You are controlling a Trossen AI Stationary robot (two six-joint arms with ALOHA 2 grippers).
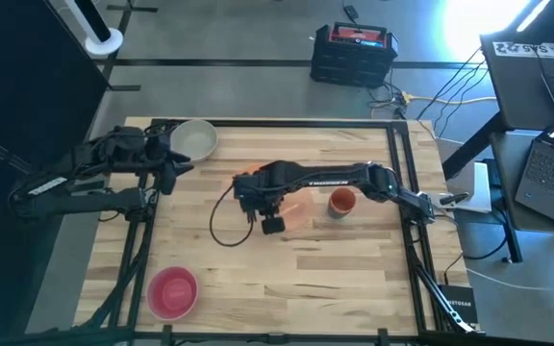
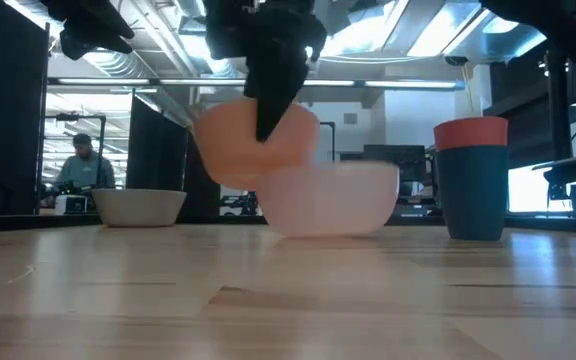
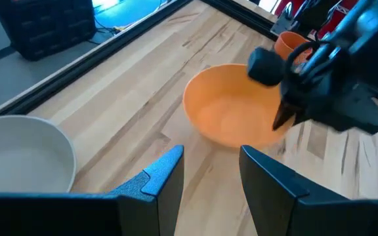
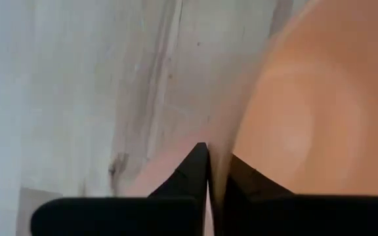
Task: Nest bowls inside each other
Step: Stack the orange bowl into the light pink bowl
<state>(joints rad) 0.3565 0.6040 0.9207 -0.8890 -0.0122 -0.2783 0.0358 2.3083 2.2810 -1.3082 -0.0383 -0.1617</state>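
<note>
The right gripper (image 2: 271, 125) was clamped on the orange bowl's (image 2: 253, 145) rim, holding it tilted over the pale peach-pink bowl (image 2: 333, 200) mid-table, while the grey-white bowl (image 1: 194, 139), the pink bowl (image 1: 172, 291) and the stacked orange-red and teal cups remained apart, the left gripper (image 1: 169, 163) waiting open far left.

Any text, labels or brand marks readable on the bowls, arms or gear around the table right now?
Bowls: none.
Right arm: white lettering along the link, too small to read.
Laptop lid: white stickers with lettering, too blurred to read.
Black case: red label on top, unreadable.
Floor tag: white print, too small.
</note>
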